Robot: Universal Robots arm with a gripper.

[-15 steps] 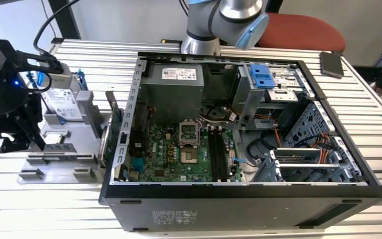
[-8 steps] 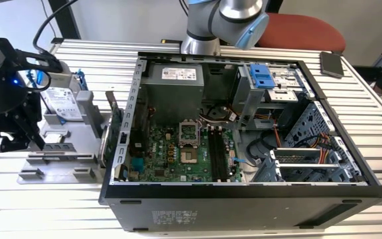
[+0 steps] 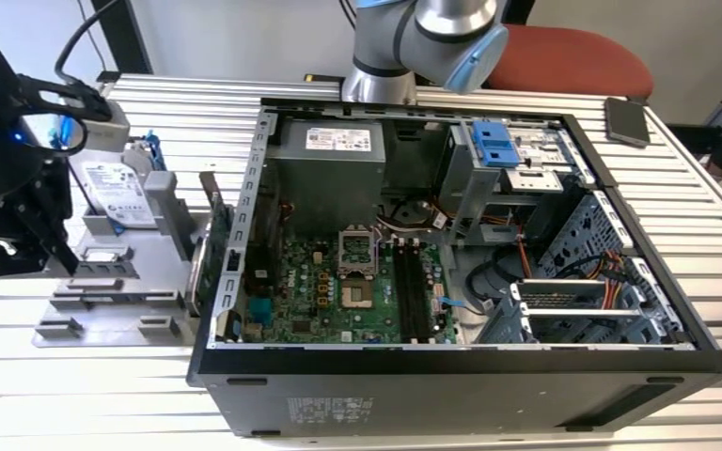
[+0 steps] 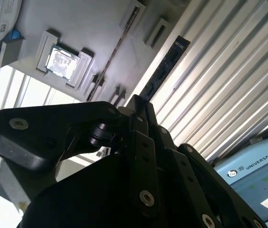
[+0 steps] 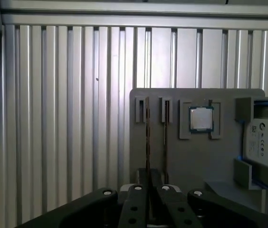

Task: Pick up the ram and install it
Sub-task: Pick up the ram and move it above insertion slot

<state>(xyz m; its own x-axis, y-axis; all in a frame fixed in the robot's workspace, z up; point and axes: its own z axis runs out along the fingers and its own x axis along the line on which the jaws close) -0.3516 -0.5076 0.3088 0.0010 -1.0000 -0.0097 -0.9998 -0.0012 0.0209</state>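
The ram [image 5: 147, 137] is held in my closed gripper above the grey holder plate [image 5: 219, 161]; the slot farthest from the square silver processor chip [image 5: 201, 118] is empty. In the second wrist view the ram [image 4: 165, 66] shows as a dark strip with black chips, running up to my gripper's tip [image 4: 136, 102]. In the first wrist view my gripper [image 5: 150, 190] holds the near end of the ram. In the exterior view the black gripper [image 3: 35, 240] hangs over the holder plate [image 3: 110, 272] at that view's left. The memory slots [image 3: 412, 291] lie on the motherboard inside the open computer case [image 3: 462, 362].
A second thin stick [image 5: 165, 137] stands in the slot beside the empty one. A hard drive [image 3: 117, 193] rests at the holder's far end. A green card [image 3: 211, 244] stands between the holder and the case. A red chair [image 3: 574, 56] lies beyond the ribbed metal table [image 3: 72, 395], and a phone lies on the table.
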